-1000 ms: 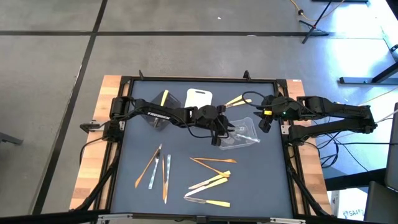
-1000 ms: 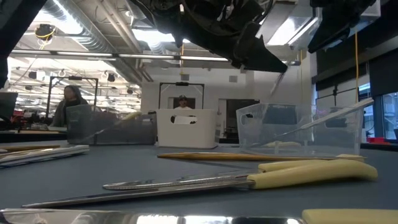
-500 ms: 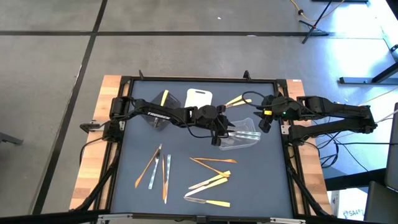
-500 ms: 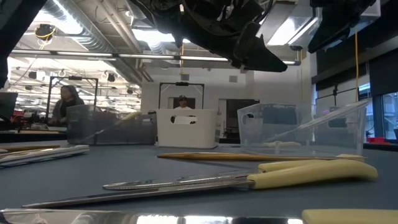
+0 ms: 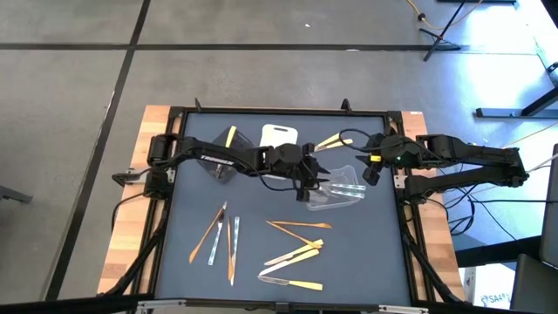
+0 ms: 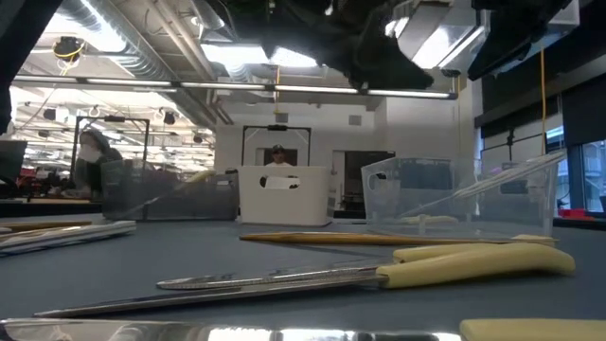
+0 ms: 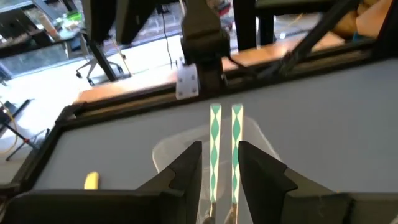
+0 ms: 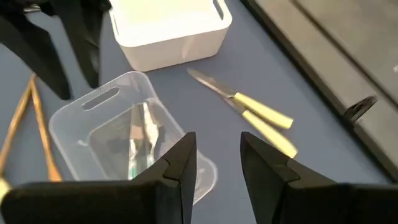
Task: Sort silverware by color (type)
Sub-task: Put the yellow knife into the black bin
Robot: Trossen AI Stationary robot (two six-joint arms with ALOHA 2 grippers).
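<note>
1. From overhead we see the left gripper (image 5: 307, 185) hanging over the near-left edge of the clear tray (image 5: 342, 187), with the right gripper (image 5: 370, 173) just off the tray's right side.
2. The left wrist view shows what the overhead view cannot: its fingers (image 7: 186, 171) stand apart with nothing between them, and two utensils with green-and-white handles (image 7: 225, 140) lie side by side in the tray right below.
3. The right wrist view shows its own fingers (image 8: 180, 163) parted and empty too, with two yellow-handled knives (image 8: 258, 117) ahead of them, beside the white tray (image 8: 171, 28).
4. The low view alone shows a person (image 6: 90, 161) in the room behind the table.
5. Toward the table's front from both grippers, the rest of the silverware (image 5: 292, 249) lies loose on the mat; the dark see-through tray (image 5: 220, 161), beyond the left gripper, holds one yellow piece.
</note>
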